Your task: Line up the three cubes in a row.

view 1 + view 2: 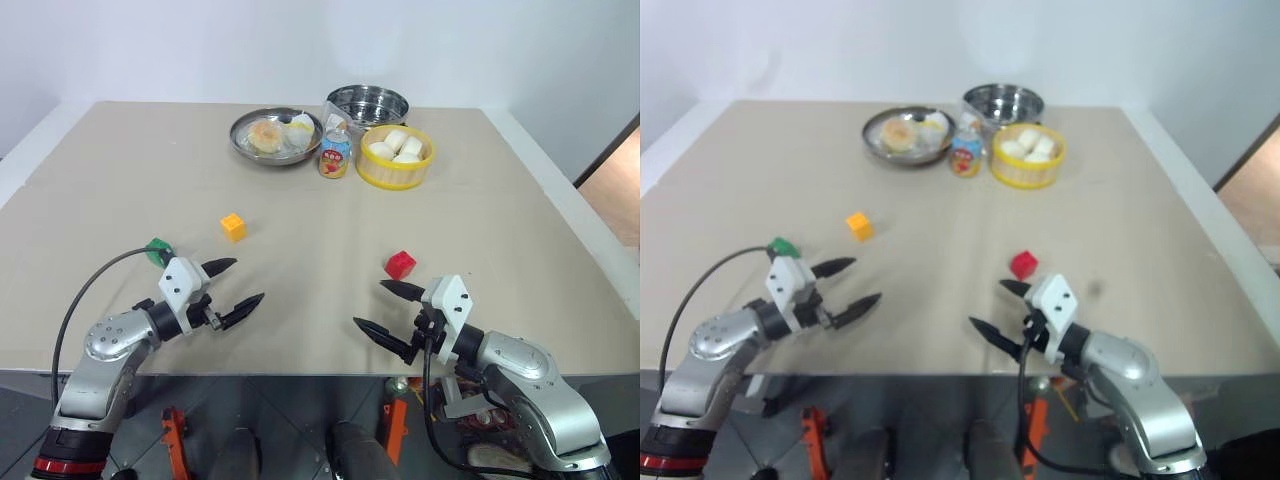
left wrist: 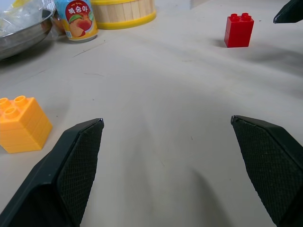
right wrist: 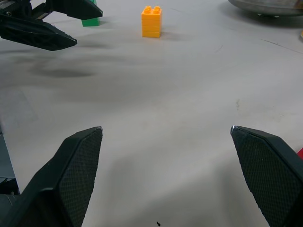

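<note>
Three small studded cubes lie apart on the beige table (image 1: 120,180). The yellow-orange cube (image 1: 233,227) sits left of centre. At the left, the green cube (image 1: 159,251) is partly hidden behind my left gripper's white mount. The red cube (image 1: 400,264) rests right of centre. My left gripper (image 1: 232,289) hovers open over the front left of the table, just in front of the green cube, nothing between its fingers. My right gripper (image 1: 388,310) is open too, a short way in front of the red cube. The wrist views show the yellow-orange cube (image 2: 21,124) and red cube (image 2: 238,30).
At the back of the table stand a metal plate of food (image 1: 274,136), a small peach drink can (image 1: 335,153), a steel bowl (image 1: 367,103) and a yellow steamer basket (image 1: 396,171) holding white buns. The table's front edge runs just below both grippers.
</note>
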You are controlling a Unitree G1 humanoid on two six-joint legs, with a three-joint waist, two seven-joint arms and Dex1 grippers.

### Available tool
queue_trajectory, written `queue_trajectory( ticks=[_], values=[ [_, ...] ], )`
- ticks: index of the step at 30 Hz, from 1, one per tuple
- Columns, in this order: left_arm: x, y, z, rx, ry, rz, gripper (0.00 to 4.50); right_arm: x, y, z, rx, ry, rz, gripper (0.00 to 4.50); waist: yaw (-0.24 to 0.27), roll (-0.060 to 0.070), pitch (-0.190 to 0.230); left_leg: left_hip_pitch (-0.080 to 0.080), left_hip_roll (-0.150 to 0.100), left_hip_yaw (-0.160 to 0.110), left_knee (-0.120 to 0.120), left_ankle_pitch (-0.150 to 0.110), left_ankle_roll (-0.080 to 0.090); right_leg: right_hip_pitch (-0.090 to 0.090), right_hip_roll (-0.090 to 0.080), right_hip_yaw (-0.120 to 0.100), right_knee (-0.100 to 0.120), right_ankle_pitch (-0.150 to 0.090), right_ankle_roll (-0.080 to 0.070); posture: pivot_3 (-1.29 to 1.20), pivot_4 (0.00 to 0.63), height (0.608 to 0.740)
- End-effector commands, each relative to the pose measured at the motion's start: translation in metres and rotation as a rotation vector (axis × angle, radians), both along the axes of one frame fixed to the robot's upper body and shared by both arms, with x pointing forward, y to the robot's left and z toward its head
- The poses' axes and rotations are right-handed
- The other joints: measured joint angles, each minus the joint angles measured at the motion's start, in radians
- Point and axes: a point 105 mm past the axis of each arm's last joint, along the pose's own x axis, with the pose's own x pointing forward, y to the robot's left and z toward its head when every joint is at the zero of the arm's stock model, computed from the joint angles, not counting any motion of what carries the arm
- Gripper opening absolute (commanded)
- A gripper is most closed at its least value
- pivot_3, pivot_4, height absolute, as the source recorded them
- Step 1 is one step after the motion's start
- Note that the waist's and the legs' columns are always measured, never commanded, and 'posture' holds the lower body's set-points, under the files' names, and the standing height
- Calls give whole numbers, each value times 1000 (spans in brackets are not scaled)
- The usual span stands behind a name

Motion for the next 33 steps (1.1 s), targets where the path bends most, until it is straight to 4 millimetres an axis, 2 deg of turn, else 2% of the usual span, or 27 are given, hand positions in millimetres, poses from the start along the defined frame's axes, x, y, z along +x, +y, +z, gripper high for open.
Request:
queue_trajectory(
  ticks=[1,20,26,33],
  values=[
    [-2,-4,10,-15,-50,-26,4452,-3,1,12,12,-62,-11,4500,1,0,0,0,0,0,0,0,0,0,0,0,0,0,0,0,150,740],
    [-17,-17,10,-64,21,-199,4452,1,-14,17,58,-95,-148,4500,4,0,0,0,0,0,0,0,0,0,0,0,0,0,0,0,150,740],
    [-24,-32,13,-53,50,-300,4452,21,-36,31,80,-149,-315,4500,4,0,0,0,0,1,0,0,0,0,0,0,0,0,0,0,150,740],
    [-29,-41,13,-39,57,-367,4452,46,-41,29,106,-84,-363,4500,3,0,0,0,0,1,0,0,0,0,0,0,0,0,-1,0,150,740]
  ],
)
